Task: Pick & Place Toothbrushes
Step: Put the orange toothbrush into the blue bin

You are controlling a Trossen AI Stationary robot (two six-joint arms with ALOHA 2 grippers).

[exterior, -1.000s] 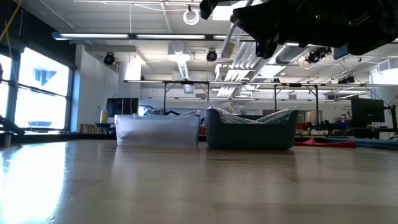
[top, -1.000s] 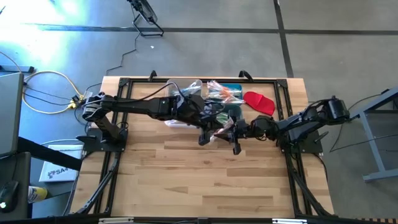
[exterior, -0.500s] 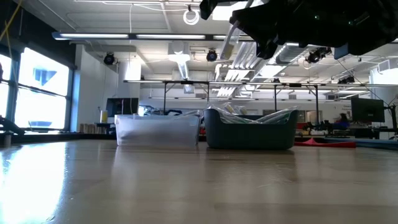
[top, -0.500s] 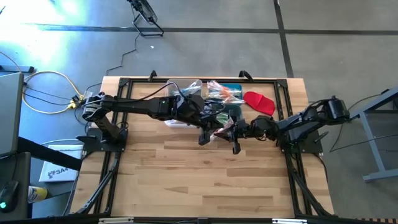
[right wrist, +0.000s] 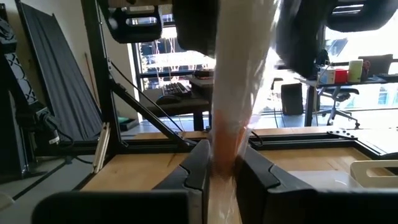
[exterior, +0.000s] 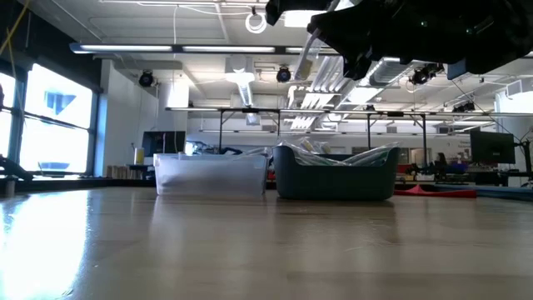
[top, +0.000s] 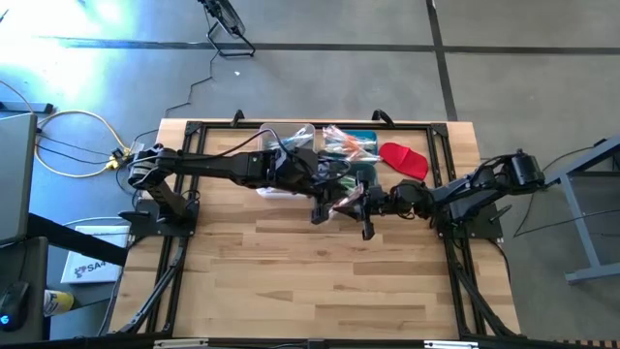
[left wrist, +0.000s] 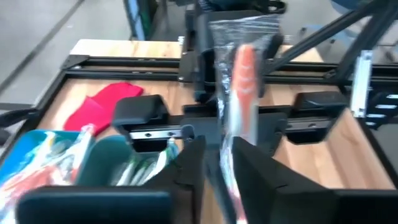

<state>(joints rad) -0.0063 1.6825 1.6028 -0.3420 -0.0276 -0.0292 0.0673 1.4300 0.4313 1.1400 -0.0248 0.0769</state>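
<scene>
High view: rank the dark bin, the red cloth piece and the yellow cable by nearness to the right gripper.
From the right gripper, mid-table:
1. dark bin, just behind it toward the far edge.
2. red cloth piece, far edge, right arm's side.
3. yellow cable, off the table, beyond the left arm.

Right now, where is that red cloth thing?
In the high view the red cloth lies on the table's far right part, just right of the teal bin of toothbrushes, beyond where the two grippers meet.
</scene>
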